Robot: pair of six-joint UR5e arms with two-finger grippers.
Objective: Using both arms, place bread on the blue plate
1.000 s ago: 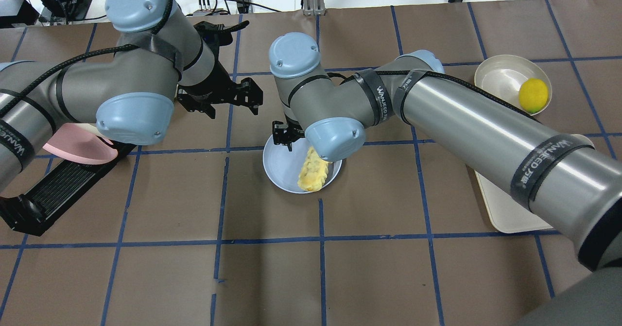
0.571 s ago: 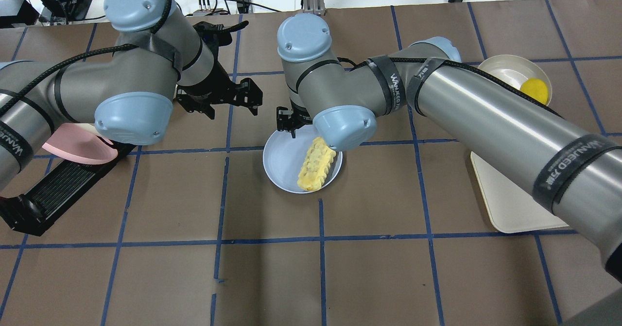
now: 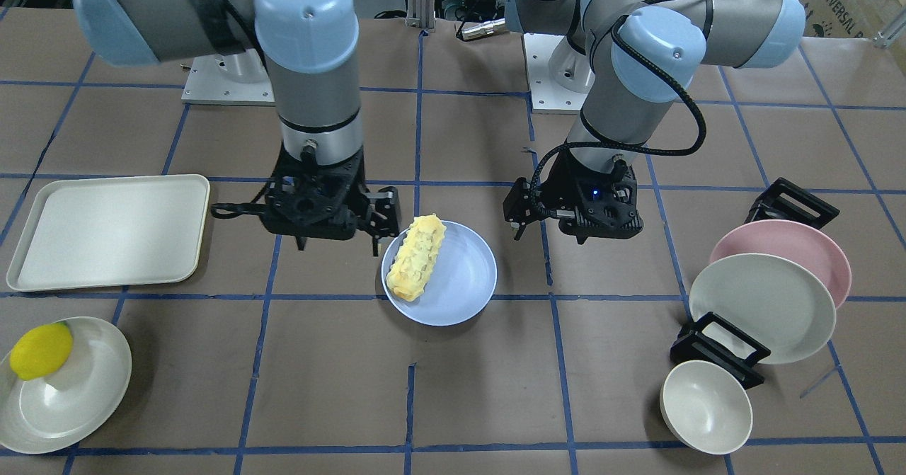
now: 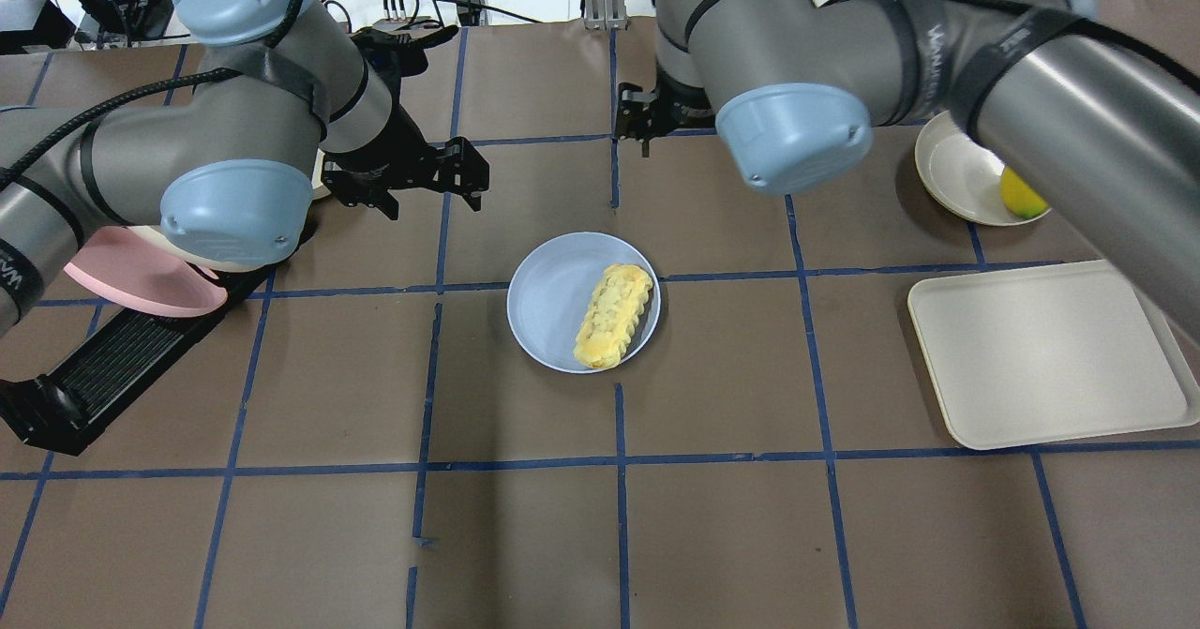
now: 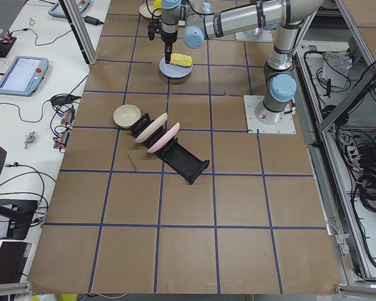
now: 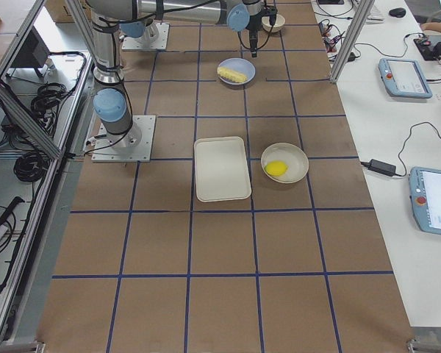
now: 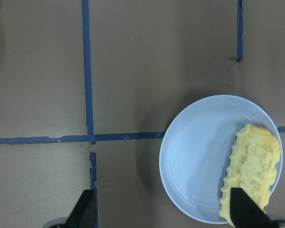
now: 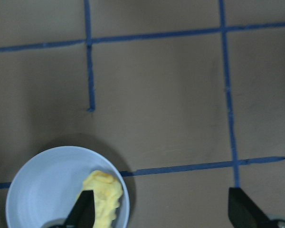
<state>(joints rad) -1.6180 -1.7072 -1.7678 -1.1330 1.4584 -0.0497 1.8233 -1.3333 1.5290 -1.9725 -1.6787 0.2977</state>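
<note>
The bread [image 4: 614, 315] lies on the right half of the blue plate [image 4: 548, 301] at the table's middle, and nothing holds it. My left gripper [image 4: 433, 200] hangs open and empty over the table, to the plate's far left. My right gripper [image 3: 338, 245] is open and empty, raised beside the plate. It is mostly hidden under its arm in the overhead view. In the front view the bread [image 3: 417, 257] rests on the blue plate [image 3: 460, 284], and the left gripper [image 3: 548, 233] is apart from it. Both wrist views show spread fingertips [image 7: 83, 213] [image 8: 244, 209] above the plate.
A cream tray [image 4: 1050, 357] lies at the right. A cream plate [image 4: 956, 170] holds a lemon [image 4: 1022, 193]. On the left a black rack [image 4: 112, 366] holds a pink plate [image 4: 141, 277] and a cream plate [image 3: 761, 305]. A cream bowl [image 3: 704, 408] stands near it.
My right arm has risen and pulled back from the plate toward the table's far side. The bread stays lying on the plate. My left gripper has shifted slightly back.
</note>
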